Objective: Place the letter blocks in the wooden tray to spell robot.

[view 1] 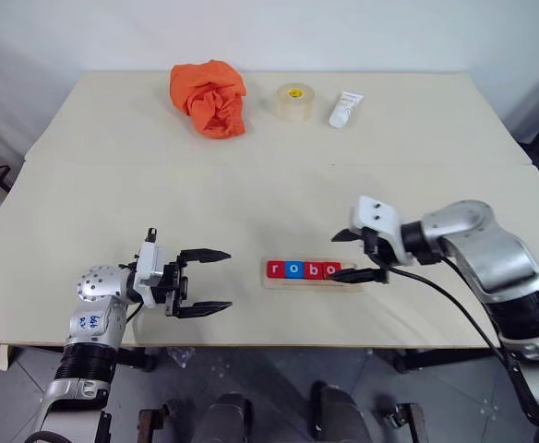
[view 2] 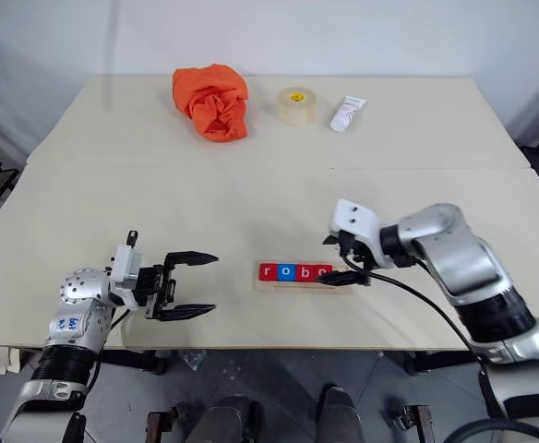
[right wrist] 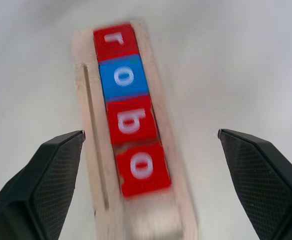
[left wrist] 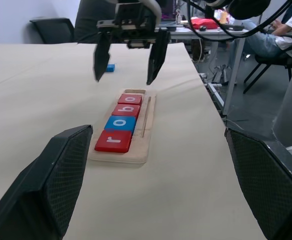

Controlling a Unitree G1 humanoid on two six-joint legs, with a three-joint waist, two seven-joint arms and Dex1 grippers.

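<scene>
The wooden tray (view 1: pixel 311 282) lies near the table's front edge. It holds several letter blocks in a row: red r (view 1: pixel 274 269), blue o (view 1: pixel 293 269), red b (view 1: pixel 313 269) and red o (view 1: pixel 331 269). The tray's right end (right wrist: pixel 153 225) is bare wood. My right gripper (view 1: pixel 353 255) hovers open well above that end, nothing between its fingers (left wrist: pixel 157 62). A small blue block (left wrist: pixel 110 67) lies on the table beyond it; its letter cannot be read. Left of the tray, my left gripper (view 1: pixel 209 281) is open and empty, pointing at the tray.
At the back of the table are a crumpled orange cloth (view 1: pixel 209 97), a roll of tape (view 1: pixel 293 101) and a white tube (view 1: pixel 345 109). The table's right edge (left wrist: pixel 206 100) drops off to chairs and a seated person (left wrist: pixel 271 40).
</scene>
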